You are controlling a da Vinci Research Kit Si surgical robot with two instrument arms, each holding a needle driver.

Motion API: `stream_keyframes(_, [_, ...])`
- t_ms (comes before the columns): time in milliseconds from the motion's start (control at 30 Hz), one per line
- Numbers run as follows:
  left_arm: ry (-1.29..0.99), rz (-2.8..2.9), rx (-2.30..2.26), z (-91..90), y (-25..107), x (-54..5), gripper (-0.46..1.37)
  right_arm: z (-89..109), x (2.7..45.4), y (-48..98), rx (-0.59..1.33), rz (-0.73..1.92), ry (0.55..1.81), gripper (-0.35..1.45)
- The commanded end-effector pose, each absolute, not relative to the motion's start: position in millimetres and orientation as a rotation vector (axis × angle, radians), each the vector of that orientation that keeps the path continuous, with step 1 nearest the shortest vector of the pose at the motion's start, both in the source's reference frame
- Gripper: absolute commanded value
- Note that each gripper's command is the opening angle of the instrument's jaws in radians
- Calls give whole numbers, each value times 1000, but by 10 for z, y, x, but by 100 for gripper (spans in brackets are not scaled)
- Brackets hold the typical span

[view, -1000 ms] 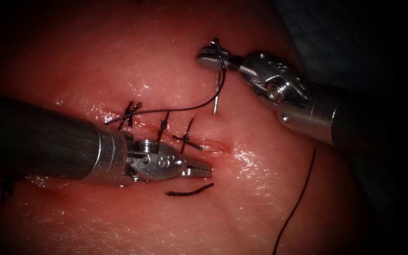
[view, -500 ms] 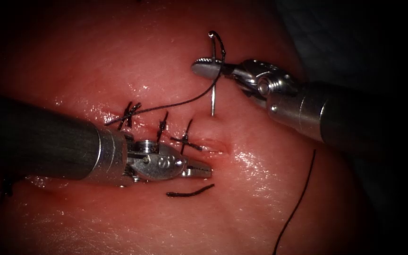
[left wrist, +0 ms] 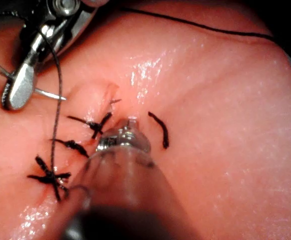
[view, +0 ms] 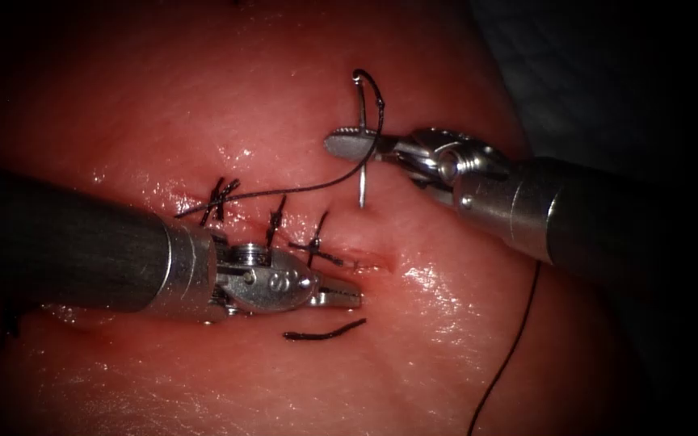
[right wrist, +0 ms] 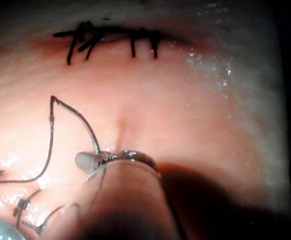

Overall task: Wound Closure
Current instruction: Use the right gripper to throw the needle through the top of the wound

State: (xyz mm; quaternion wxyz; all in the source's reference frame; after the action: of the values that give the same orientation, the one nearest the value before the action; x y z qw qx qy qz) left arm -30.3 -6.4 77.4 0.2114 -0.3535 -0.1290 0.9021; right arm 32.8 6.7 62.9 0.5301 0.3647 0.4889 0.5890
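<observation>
The right gripper (view: 347,144) is clamped mid-curve on the thin curved steel needle (view: 362,173), its tip touching the pink tissue (view: 446,323) above the cut. The left gripper (view: 347,297) is closed, empty; the left wrist view shows the tip dimpling tissue.

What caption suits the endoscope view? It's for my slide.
Right pincer grips the needle mid-curve above the stitched cut; left pincer rests shut, holding nothing.

Cut thread end (view: 325,331) on tissue (view: 203,105)

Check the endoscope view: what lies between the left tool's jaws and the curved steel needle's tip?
Between the left tool and the curved steel needle lies the unstitched right end of the cut in the tissue.
</observation>
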Motion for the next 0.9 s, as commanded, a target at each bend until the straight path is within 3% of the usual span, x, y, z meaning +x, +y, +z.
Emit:
stream_keyframes(33, [-366,2507,-985,773,-64,-302,-35,628,329,65,874,1408,1157,-35])
stream_keyframes(800, [-366,2500,-991,771,-60,-301,-35,626,328,-19,979,1450,1068,-35])
stream_keyframes(900, [-366,2500,-991,770,-60,-301,-35,628,326,-11,911,1407,1147,-35])
